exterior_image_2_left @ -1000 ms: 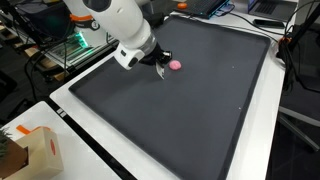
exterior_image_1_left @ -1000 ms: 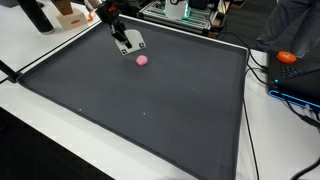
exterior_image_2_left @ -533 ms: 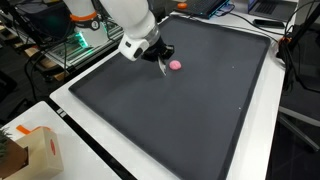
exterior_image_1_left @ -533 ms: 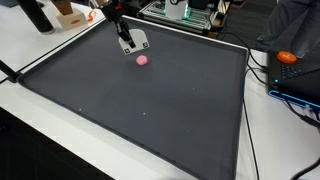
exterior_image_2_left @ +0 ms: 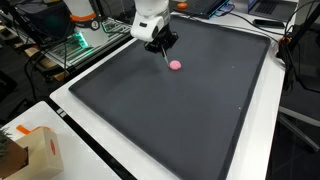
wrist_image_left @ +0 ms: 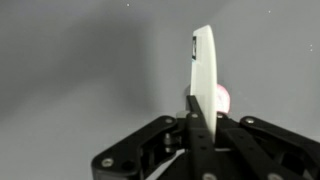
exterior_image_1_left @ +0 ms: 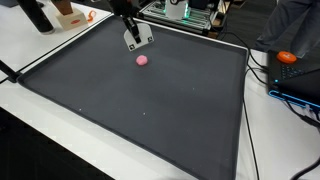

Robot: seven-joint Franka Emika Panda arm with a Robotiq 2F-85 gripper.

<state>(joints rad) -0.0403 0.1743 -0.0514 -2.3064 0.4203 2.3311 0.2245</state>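
A large black rectangular mat (exterior_image_1_left: pixel 150 115) with a raised rim is laid on the white worktop (exterior_image_1_left: pixel 40 135). Toward the far corner of the mat, a small pink ball (exterior_image_1_left: pixel 141 59) is seen resting on the surface; it is touched by nothing.

Just beyond the ball, the tool (exterior_image_1_left: pixel 134 33) is held above the mat, clear of the surface. A thin white flat plate (exterior_image_1_left: pixel 140 41) is clamped in it. In the wrist view the tool (wrist_image_left: pixel 198 120) is seen closed narrowly on the lower end of the plate (wrist_image_left: pixel 203 60), which is presented edge-on and upright, with the ball (wrist_image_left: pixel 223 97) partly hidden behind it. In both exterior views the plate and the ball (exterior_image_2_left: pixel 176 65) are shown near each other but apart.

Status, as judged: the plate is grasped and raised. No contact with the ball is made, and the plate is not set down.

Beyond the mat rim, an orange rounded object (exterior_image_1_left: pixel 287 57) is visible among cables.
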